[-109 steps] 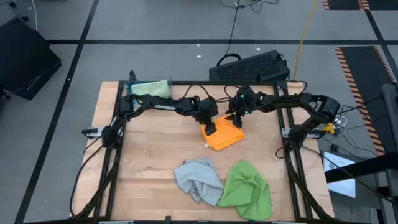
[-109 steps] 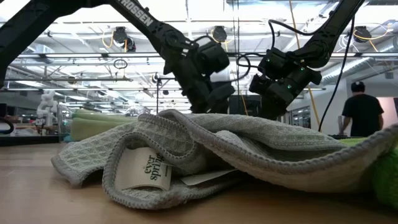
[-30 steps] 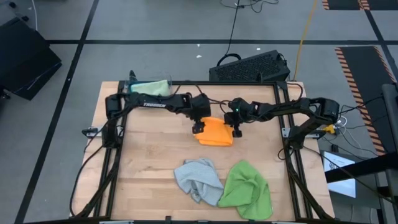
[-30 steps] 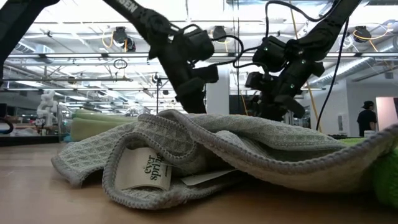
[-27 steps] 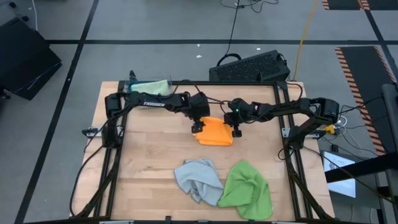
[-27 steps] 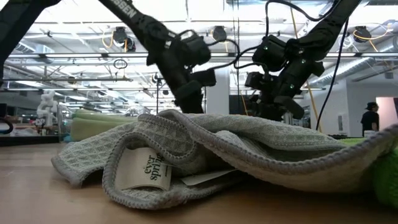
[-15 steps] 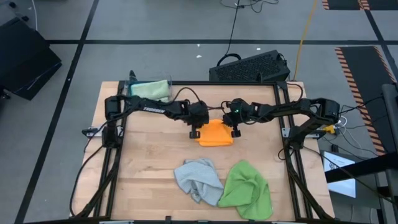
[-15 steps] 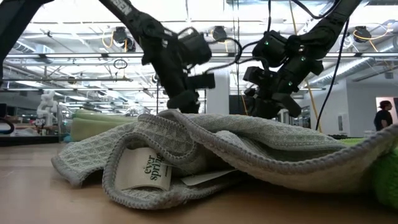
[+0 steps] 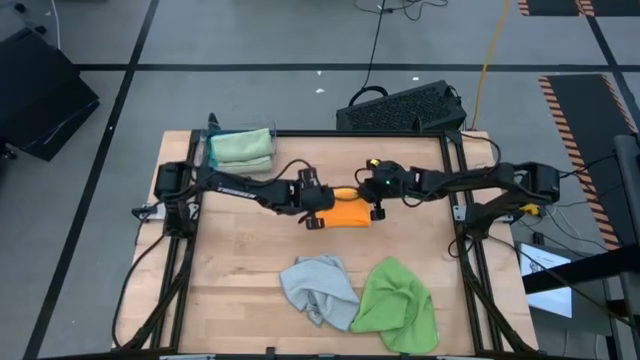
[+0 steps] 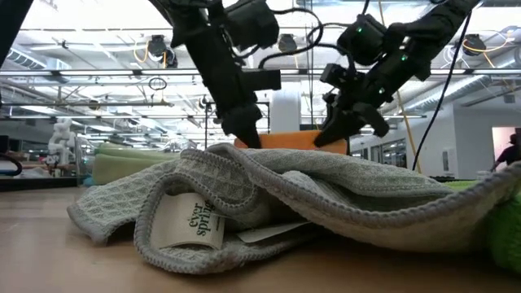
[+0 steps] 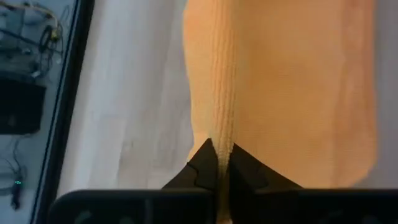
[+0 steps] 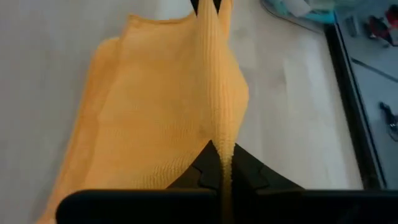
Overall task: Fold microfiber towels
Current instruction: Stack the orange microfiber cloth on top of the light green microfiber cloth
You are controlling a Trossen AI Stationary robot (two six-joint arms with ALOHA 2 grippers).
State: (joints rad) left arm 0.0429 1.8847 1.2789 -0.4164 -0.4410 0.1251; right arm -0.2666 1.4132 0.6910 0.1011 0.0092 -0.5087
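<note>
While both arms reach toward the middle of the pale wooden table (image 9: 240, 260), the small orange microfiber towel (image 9: 346, 211) hangs stretched between them, pinched at opposite edges. The left gripper (image 9: 313, 219) is clamped on the towel's left edge; in the left wrist view its two dark fingertips (image 11: 205, 163) meet tightly on a ridge of the orange weave (image 11: 292, 93), with the cloth falling away beyond them. The right gripper (image 9: 377, 210) is closed in the same way on the right edge, and the right wrist view shows its fingertips (image 12: 208, 160) squeezing a fold of the orange fabric (image 12: 149, 118), which drapes down toward the table. From the low view, the orange towel (image 10: 290, 140) appears as a taut band between the left gripper (image 10: 247, 130) and the right gripper (image 10: 330, 134), lifted above the crumpled cloth in front.

Nearer the front edge of the table lies the rumpled light grey waffle-weave towel (image 9: 317, 284), and just beside it, on its right and touching it, the crumpled bright green towel (image 9: 396, 300). In the low view the grey towel (image 10: 342, 195) fills the foreground, a white label (image 10: 190, 222) showing on its folded hem. At the far left corner of the table sits a neatly folded pale sage green towel (image 9: 240, 147).
</note>
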